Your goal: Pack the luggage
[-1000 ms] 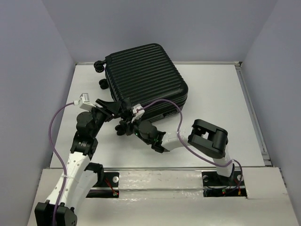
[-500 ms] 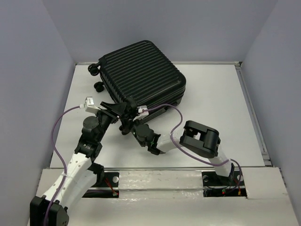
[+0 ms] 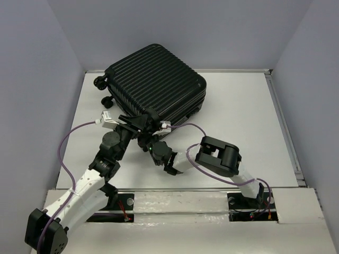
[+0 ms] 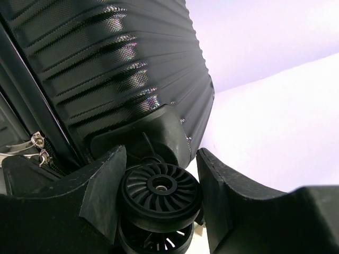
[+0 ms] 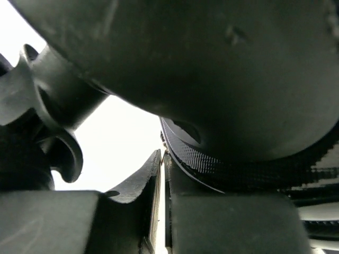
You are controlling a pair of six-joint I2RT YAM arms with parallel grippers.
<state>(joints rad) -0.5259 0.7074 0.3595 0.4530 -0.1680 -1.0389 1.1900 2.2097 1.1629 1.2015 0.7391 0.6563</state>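
The luggage (image 3: 153, 79) fills the far-left of the table (image 3: 249, 121), its outer wheels (image 3: 100, 83) reaching toward the left edge, so only a narrow strip stays passable there and along the far edge. At its near corner both arms crowd in: the left gripper (image 3: 135, 123) brackets a caster wheel (image 4: 159, 188) with no gap to spare, and the closed right gripper (image 3: 145, 142) sits just beside it. The table's right half lies open to the right edge, barred only by the right arm's elbow (image 3: 218, 156) and a purple cable (image 3: 195, 127) toward the near edge.
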